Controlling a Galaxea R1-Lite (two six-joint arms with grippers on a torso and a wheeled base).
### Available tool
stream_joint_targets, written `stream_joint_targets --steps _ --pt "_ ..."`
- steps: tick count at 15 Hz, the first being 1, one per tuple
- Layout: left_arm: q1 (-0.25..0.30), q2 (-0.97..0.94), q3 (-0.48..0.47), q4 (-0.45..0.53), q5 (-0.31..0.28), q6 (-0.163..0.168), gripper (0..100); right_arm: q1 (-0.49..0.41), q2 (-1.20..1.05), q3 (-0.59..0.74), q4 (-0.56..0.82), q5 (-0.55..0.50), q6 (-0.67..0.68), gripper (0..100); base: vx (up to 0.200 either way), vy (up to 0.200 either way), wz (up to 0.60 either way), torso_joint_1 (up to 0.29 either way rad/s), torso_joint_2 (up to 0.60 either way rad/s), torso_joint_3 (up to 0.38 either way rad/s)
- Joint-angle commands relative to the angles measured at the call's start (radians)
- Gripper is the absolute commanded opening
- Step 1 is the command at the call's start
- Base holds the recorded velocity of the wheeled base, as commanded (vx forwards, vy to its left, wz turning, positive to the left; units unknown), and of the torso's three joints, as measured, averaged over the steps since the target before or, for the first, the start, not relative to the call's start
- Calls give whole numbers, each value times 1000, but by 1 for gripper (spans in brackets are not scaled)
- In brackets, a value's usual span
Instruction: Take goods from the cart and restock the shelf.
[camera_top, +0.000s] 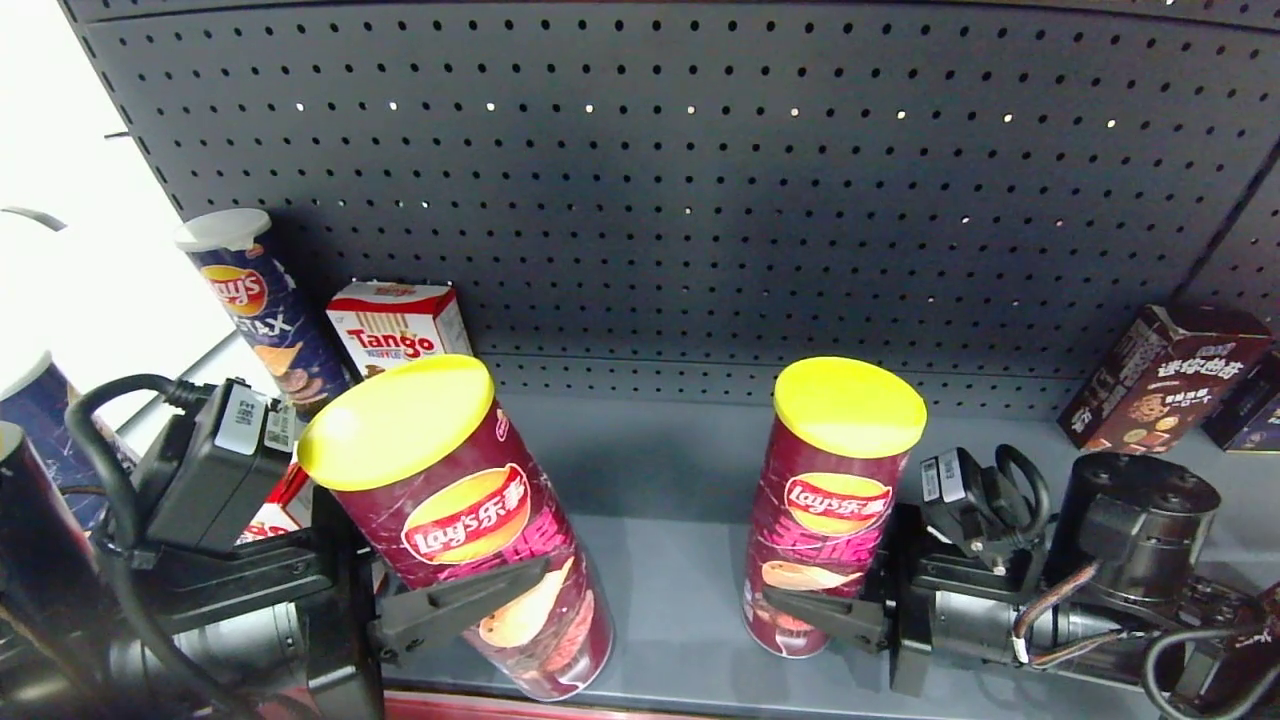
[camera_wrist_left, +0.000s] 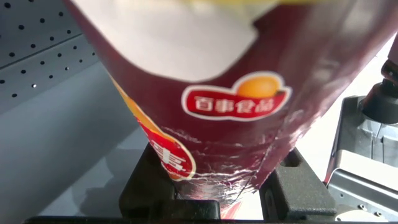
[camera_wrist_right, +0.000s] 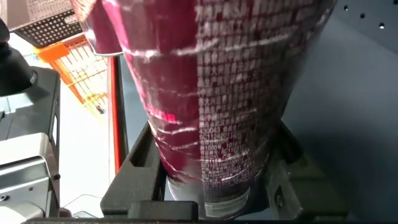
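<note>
Holding both: my left claw (camera_top: 500, 592) pinches the tilted can (camera_top: 455, 500) between its fingers, lid (camera_top: 397, 420) leaning toward 11 o'clock — right claw (camera_top: 812, 605) pinches the upright can (camera_top: 835, 500).

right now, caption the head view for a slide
Left end effector grips a tilted can, right end effector an upright can, at the shelf.

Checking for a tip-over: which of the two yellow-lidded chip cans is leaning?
The left can, in the left gripper, leans with its lid toward the robot's left; the right can, in the right gripper, stands nearly upright.
</note>
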Motion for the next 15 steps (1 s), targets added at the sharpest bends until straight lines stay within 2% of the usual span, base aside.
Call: stream_joint_targets --steps 1,11,12,15 --pt "0 0 2 -1 0 0 0 19 21 1 -6 0 3 0 0 0 0 0 0 0" --pt "0 0 3 -1 0 0 0 23 4 24 -21 -3 -1 0 0 0 0 0 0 0" --pt "0 0 5 1 0 0 0 23 4 22 -21 -3 -1 100 0 0 0 0 0 0" --pt "-1 0 5 1 0 2 0 20 -7 22 -23 -5 -3 100 0 0 0 0 0 0"
